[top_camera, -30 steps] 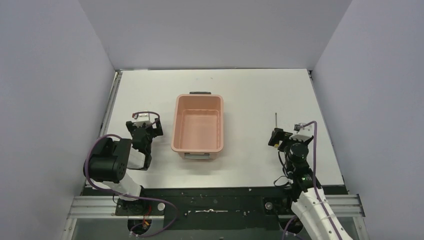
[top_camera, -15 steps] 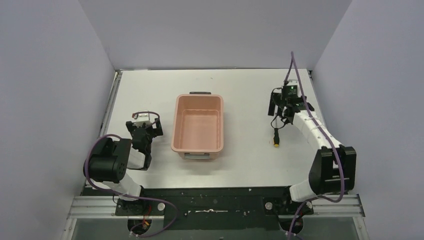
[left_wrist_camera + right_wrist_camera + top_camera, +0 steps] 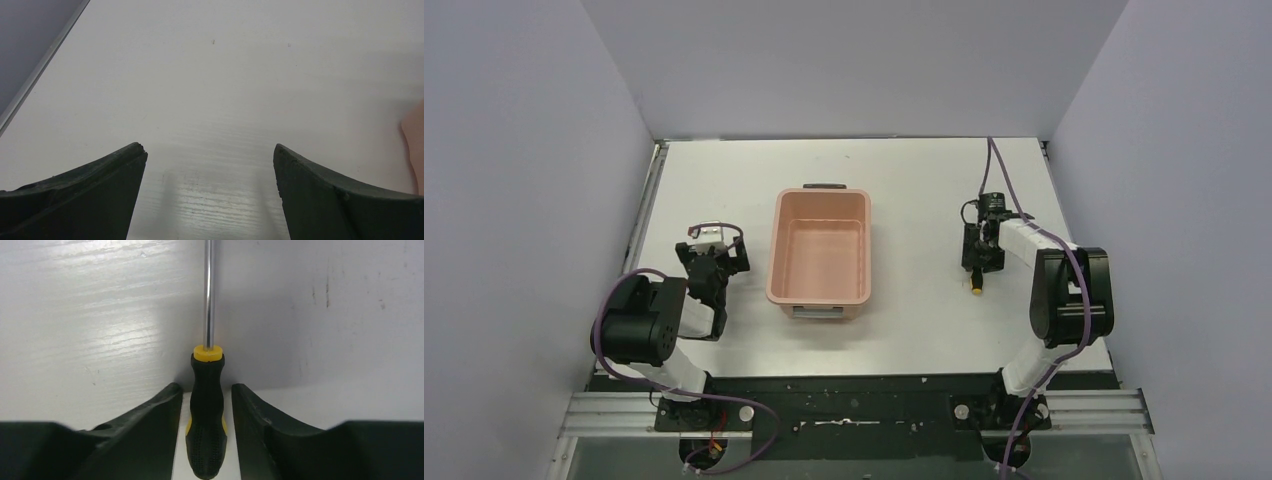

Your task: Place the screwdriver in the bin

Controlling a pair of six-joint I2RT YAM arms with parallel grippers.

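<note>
Screwdriver point(image 3: 207, 405) handle lies within the right gripper point(image 3: 206, 391).

The screwdriver point(image 3: 206, 415) has a black handle with a yellow collar and small yellow patches on its sides, and its shaft is bright silver. The fingers of the right pincer point(image 3: 206, 390) and the left pincer point(image 3: 210, 150) are a dull, very dark grey-green. The bin point(image 3: 773, 250) is salmon pink with grey handles, the counter point(image 3: 924, 190) is white with a faint streaky grain, the arms point(image 3: 649, 325) are black and white with purple cables point(image 3: 598, 325), and the walls point(image 3: 854, 60) are pale lavender-grey.
</note>
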